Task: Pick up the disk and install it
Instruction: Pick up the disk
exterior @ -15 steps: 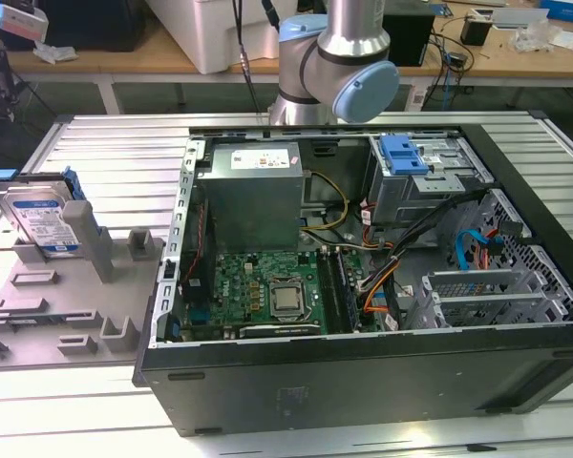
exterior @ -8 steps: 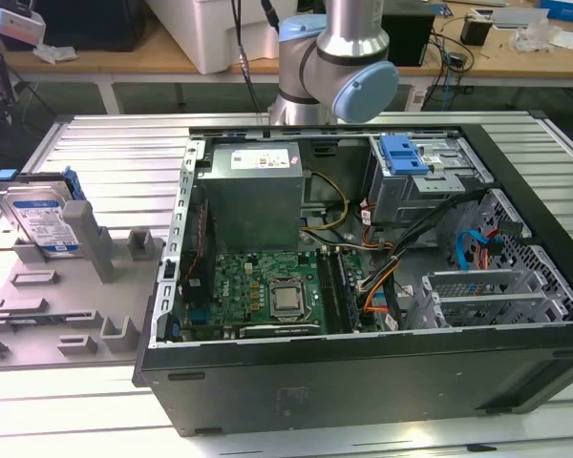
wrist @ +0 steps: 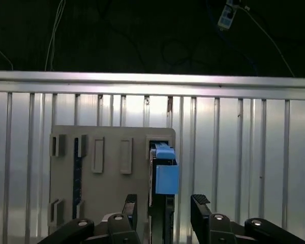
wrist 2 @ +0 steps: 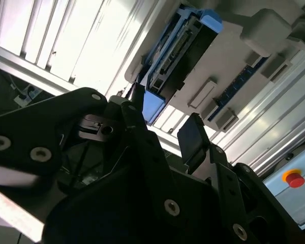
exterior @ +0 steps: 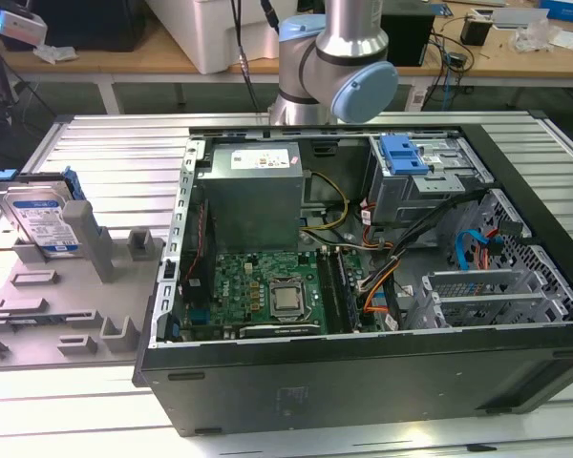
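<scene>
Grey moulded plastic forms the holder plate point(exterior: 38, 296) lying near the bench point(exterior: 115, 143) edge at the exterior view's left. The disk point(exterior: 40, 218) stands on edge in it, leaning against an upright post point(exterior: 88, 234). Parked like this, I judge, both broad faces are left free for a grasp. In the first wrist view the disk shows edge-on, its blue rail end toward the camera, lined up with the gap of the pincer point(wrist: 165, 201). The pincer is about half open and grips nothing, and the disk lies beyond its fingertips point(wrist: 130, 202), apart from them.

The computer case point(exterior: 363, 382) rests on its side, side panel off, from the bench's middle toward the edge at the exterior view's right. That leaves the drive cage point(exterior: 439, 186) and its blue bracket point(exterior: 404, 153) open from above. The arm point(exterior: 336, 67) rises behind the case.

The bench top is ribbed aluminium, bright with reflected light. Behind it are wooden tabletops with cables and boxes, and the first wrist view shows dark floor past the bench's edge.
</scene>
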